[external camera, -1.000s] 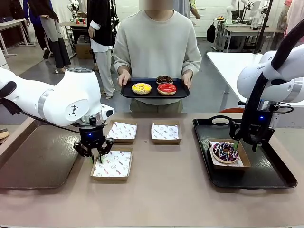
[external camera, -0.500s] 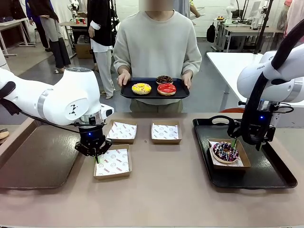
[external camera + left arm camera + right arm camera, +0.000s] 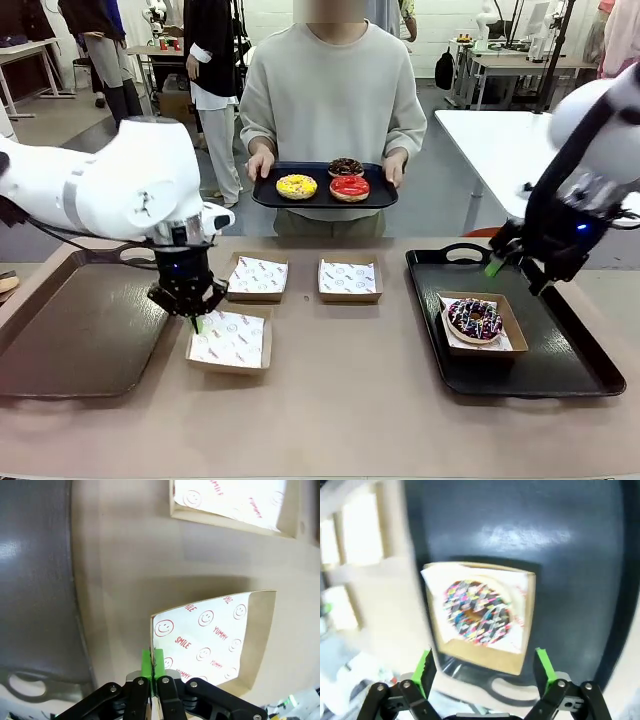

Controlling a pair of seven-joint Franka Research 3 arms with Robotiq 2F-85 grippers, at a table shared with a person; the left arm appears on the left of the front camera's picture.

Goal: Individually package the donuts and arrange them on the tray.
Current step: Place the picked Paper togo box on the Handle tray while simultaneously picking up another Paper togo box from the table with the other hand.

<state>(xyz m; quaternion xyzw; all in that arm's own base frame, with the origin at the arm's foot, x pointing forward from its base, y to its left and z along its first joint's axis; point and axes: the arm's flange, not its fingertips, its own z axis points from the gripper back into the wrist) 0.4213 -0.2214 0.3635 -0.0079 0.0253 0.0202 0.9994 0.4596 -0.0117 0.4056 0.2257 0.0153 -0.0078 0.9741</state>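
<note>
At table's 8 o'clock: my left jaws pinch shut on the empty box (image 3: 230, 340), at its 9 o'clock wall. My right jaws are spread wide and empty, at 1 o'clock of the boxed sprinkled donut (image 3: 474, 318) on the black tray (image 3: 570, 370). Three donuts (image 3: 350, 186) sit on the person's tray (image 3: 268, 198). Judged step: positioning the second box. The next move calls for a level, steady carry.

The right gripper (image 3: 483, 654) stands w/ its two green pads (image 3: 425, 671) wide apart, nothing btw. them. Beyond the pads is the sprinkled donut (image 3: 477, 611), dark w/ many coloured sprinkles. It lies on white paper (image 3: 437, 577) inside a shallow brown box (image 3: 529, 615). The box rests on a dark tray (image 3: 570, 555), near the tray's loop handle (image 3: 507, 687). At the pic's left is the beige table (image 3: 395, 620) w/ pale rectangles (image 3: 357, 527), too blurred to tell.
</note>
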